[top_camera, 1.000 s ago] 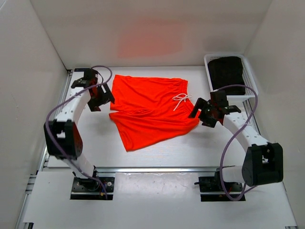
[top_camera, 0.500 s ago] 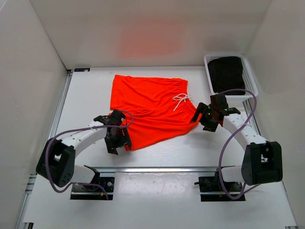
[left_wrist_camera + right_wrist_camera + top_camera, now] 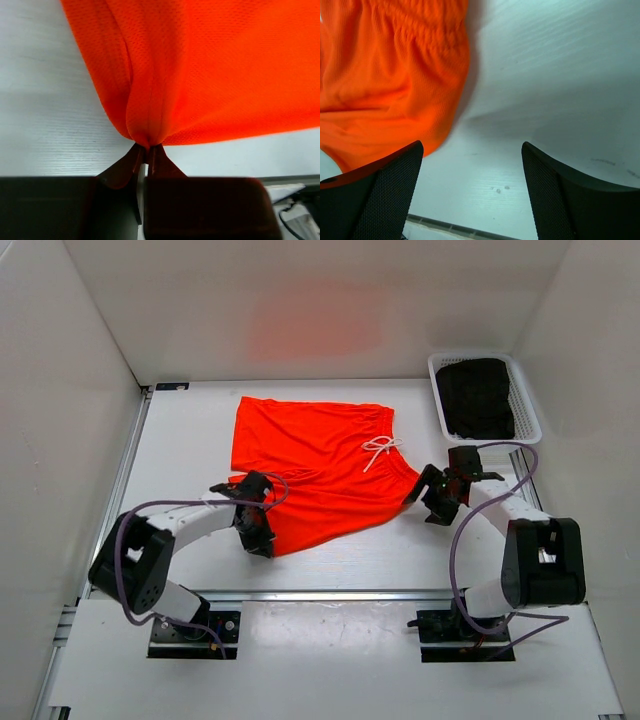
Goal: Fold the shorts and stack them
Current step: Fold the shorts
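At the near hem of the bright orange-red fabric shorts [image 3: 318, 465], the left gripper [image 3: 146, 154] has snapped shut on cloth; the right gripper [image 3: 472, 192] gapes empty beside the waistband.

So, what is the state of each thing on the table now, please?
shorts: lying spread out, one hem corner pinched.
left hand: shut on that corner of the shorts.
right hand: open, beside the shorts' edge, gripping nothing.
basket: upright, with a dark garment inside.
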### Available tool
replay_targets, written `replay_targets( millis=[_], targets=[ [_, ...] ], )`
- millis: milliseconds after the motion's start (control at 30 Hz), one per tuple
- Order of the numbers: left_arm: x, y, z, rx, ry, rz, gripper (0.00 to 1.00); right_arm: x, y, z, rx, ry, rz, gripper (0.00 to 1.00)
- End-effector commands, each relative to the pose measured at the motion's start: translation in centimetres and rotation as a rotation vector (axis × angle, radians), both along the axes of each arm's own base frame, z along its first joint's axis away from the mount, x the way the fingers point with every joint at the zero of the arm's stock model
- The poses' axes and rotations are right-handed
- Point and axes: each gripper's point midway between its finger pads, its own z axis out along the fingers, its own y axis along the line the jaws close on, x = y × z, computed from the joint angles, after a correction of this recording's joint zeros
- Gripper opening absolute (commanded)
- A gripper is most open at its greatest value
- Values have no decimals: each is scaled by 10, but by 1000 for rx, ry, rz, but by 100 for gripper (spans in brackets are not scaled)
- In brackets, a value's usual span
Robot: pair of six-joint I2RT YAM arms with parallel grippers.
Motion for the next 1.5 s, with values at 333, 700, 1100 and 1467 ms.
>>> replay_targets(
  millis=[333,700,1100,1467],
  targets=[
    [2,14,37,-128,-138,113,10,60,3,-19,65,-55,-52,64],
    [-7,23,67,-107,-140,147,10,41,0,4,35,-29,-7,0],
    [11,44,159,-110,-383,223,10,-28,-32,38,-135,-19,0,0],
    [182,78,244,32,-581,164,10,46,-30,120,-129,-169,-43,0]
  ],
)
